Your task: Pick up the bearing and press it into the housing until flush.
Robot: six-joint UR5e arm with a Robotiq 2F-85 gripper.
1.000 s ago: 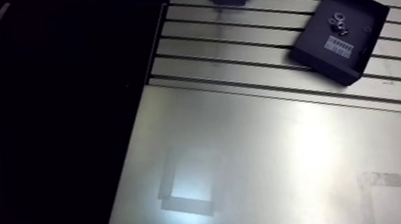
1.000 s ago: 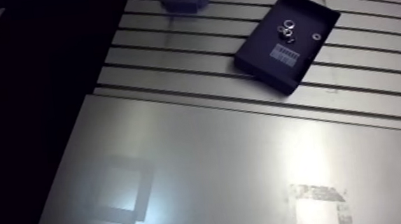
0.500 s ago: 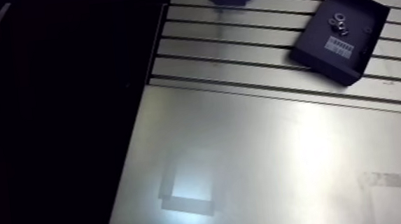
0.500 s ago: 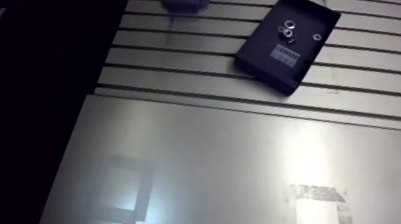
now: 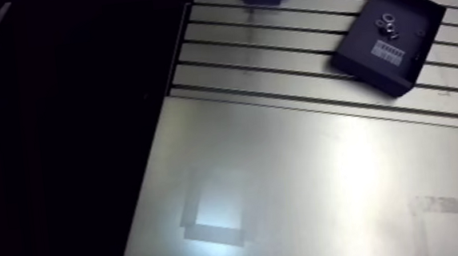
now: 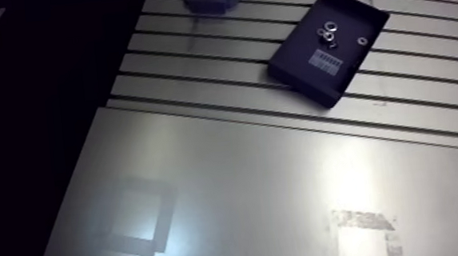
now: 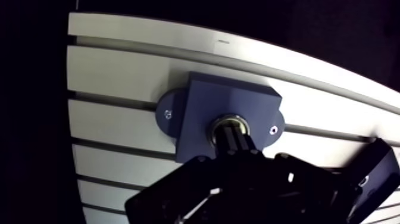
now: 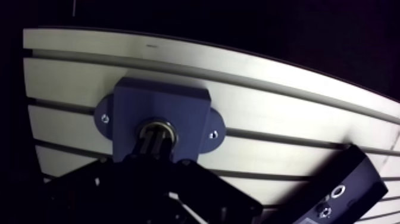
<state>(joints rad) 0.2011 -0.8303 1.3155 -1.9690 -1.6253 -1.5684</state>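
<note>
Blue-grey and matt, the block-shaped housing (image 7: 208,101) lies flat on the slotted aluminium table (image 7: 119,71), directly under the dark Robotiq gripper (image 7: 234,142). The ring-shaped metal bearing (image 7: 231,120) sits in the housing's round bore, right at the gripper's tip. It shows as a thin, bright rim around a dark centre, partly covered by the gripper. Whether it is flush with the block's top face cannot be made out. Nor can it be told whether the jaws are spread, pressed together or pinching the ring: they merge into one dark ridged shape at the bore. The housing has a square body with a rounded ear on either side of the jaws, each carrying a small shiny screw (image 7: 167,113). Beside the jaws, apart from the housing, stands a black rectangular tray (image 6: 300,81) with low walls, holding small metal rings (image 6: 328,27) and a white label (image 6: 325,62). Past the ribbed slots lies a smooth, dully reflective metal sheet (image 6: 269,174).
</note>
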